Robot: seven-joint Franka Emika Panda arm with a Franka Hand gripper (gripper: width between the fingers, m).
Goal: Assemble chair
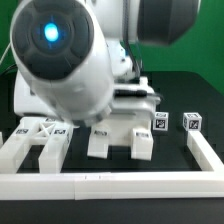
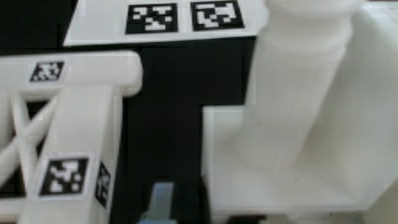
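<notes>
The gripper (image 1: 133,98) is mostly hidden behind the arm's bulky white body (image 1: 70,60) in the exterior view. Whether the jaws are wide or narrow cannot be told, nor whether they have anything in their grasp. Just below it, a blocky chair piece (image 1: 120,135) is seen against the black table (image 1: 185,100), with two short legs pointed toward the camera. At the exterior view's left, more white chair parts (image 1: 40,135) with tags are laid close together, right by the border rail (image 1: 110,182). At the exterior view's right, two small tagged blocks (image 1: 161,122) are set side by side, near the rail's side arm and apart from the blocky piece. In the wrist view, one side is filled by a tall white upright (image 2: 311,100) of a chair piece, very close to the camera. Beside it, across a dark gap, a cross-braced chair part (image 2: 63,110) with two tags is lying flat. Beyond these, a flat white panel (image 2: 169,20) carrying two tags is seen. What it belongs to cannot be told.
</notes>
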